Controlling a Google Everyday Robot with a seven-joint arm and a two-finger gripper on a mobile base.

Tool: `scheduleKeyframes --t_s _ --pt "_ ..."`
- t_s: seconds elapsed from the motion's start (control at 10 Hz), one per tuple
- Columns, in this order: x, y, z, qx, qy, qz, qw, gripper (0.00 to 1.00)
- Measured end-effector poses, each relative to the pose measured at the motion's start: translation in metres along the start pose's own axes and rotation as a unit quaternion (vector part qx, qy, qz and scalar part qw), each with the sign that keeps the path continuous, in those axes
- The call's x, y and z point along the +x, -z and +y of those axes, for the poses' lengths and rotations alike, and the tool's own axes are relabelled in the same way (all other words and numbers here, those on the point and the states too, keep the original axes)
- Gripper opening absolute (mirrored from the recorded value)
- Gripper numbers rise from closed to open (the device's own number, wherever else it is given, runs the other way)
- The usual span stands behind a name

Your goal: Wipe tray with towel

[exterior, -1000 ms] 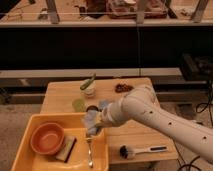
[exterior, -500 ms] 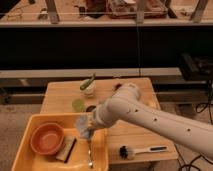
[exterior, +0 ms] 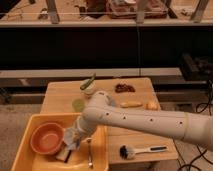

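The gripper point(exterior: 75, 134) is clamped on the towel point(exterior: 70, 144), held above the tray point(exterior: 24, 156) (ready to wipe, I'd judge). A bowl point(exterior: 47, 138) sits just beside it, a spoon point(exterior: 89, 152) on the other side.

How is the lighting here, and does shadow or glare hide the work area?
Camera view: warm, dim light, with a dark band behind the table. The pale arm is the brightest thing, no harsh glare. The pincer, over the tray beside the bowl with the towel, is lit well enough to place.
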Motion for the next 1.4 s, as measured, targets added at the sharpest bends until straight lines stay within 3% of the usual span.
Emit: scheduleKeyframes --t_s 0.2,0.4,0.6,1.0,1.2,1.4 --pt "-0.002 -0.014 0.016 -0.005 -0.025 -0.004 0.9997 0.10" --pt "-0.009 -0.005 0.041 -0.028 -0.041 0.000 0.9987 0.10" --pt "-0.027 0.001 0.045 -0.056 -0.043 0.004 0.9975 0.10" --pt "-0.050 0.002 0.071 -0.074 -0.076 0.002 0.9944 0.10" --pt "-0.039 0.008 0.084 -0.070 -0.094 0.009 0.9931 0.10" --pt "-0.010 0.019 0.087 -0.068 -0.097 0.022 0.9928 0.10"
